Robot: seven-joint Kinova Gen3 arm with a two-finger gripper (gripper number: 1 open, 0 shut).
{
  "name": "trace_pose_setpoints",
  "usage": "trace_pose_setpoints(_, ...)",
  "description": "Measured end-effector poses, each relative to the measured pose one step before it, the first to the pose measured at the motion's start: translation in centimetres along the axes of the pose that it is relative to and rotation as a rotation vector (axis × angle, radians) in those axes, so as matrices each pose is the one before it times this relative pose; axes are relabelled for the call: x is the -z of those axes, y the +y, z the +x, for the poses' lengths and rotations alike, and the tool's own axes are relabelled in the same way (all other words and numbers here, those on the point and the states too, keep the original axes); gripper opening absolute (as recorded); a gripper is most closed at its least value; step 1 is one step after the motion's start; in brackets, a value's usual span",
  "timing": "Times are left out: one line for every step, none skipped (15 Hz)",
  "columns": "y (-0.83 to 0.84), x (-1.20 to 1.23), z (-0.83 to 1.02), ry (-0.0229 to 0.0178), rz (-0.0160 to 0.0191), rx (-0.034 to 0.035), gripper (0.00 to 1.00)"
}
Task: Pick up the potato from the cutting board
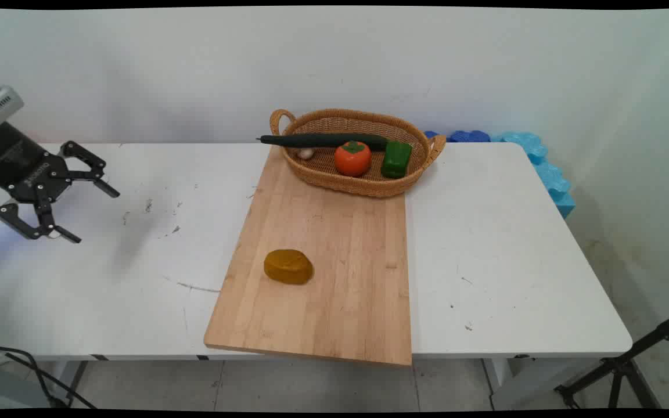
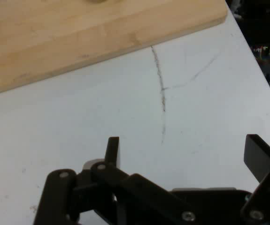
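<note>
My gripper [image 1: 93, 216] hangs open over the bare left part of the white table [image 1: 514, 244], holding nothing. In the hand view its two fingers [image 2: 112, 150] stand wide apart above the scratched tabletop, with the wooden board's [image 2: 78, 33] edge across the top. The board [image 1: 334, 273] lies in the middle of the table, well to the gripper's right. On it rests a yellow-brown potato-like lump [image 1: 288, 266]. At the board's far end stands a wicker basket [image 1: 346, 180] holding a dark cucumber [image 1: 323, 140], a small mushroom [image 1: 305, 153], an orange persimmon [image 1: 352, 158] and a green pepper [image 1: 396, 158].
Blue foam pieces [image 1: 535, 157] lie behind the table's far right corner. A black tripod leg [image 1: 630, 366] stands at the lower right on the floor. Black cables [image 1: 27, 371] hang at the lower left. The board's near end juts over the table's front edge.
</note>
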Motion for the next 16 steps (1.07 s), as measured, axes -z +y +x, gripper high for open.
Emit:
trace_pose_setpoints(-0.179,-0.21,0.321,0.0007,0.00298,0.00064,1.0)
trace_pose_setpoints(-0.257,-0.333,0.466,0.00126,0.00414,0.00473,1.0)
trace_pose_setpoints(-0.244,-0.348,0.453,0.00088,0.00279,0.00691,1.0)
trace_pose_setpoints(-0.277,-0.508,0.596,-0.00023,0.00205,0.01188,1.0)
trace_pose_setpoints(-0.344,-0.653,0.708,0.0001,0.00346,0.01647,1.0)
trace_pose_setpoints(-0.294,-0.616,0.656,0.00038,0.00341,0.01541,1.0)
trace_pose_setpoints(-0.354,-0.833,0.84,0.00006,0.00291,0.01922,1.0)
trace_pose_setpoints(-0.308,-0.954,0.908,-0.00063,0.00177,0.02146,1.0)
trace_pose_setpoints(-0.228,-0.911,0.847,-0.00043,0.00236,0.02105,1.0)
trace_pose_setpoints(-0.266,-1.122,1.02,-0.00135,0.00173,0.02413,1.0)
trace_pose_setpoints(-0.219,-1.155,1.02,-0.00231,0.00154,0.02279,1.0)
trace_pose_setpoints(-0.153,-0.938,0.835,-0.00186,0.00165,0.01977,1.0)
trace_pose_setpoints(-0.188,-1.13,1.009,-0.00283,0.00138,0.02208,1.0)
trace_pose_setpoints(-0.127,-1.109,0.93,-0.0033,0.00091,0.02232,1.0)
trace_pose_setpoints(-0.059,-0.986,0.784,-0.00373,-0.0004,0.02086,1.0)
trace_pose_setpoints(-0.041,-1.08,0.861,-0.00407,-0.00046,0.02332,1.0)
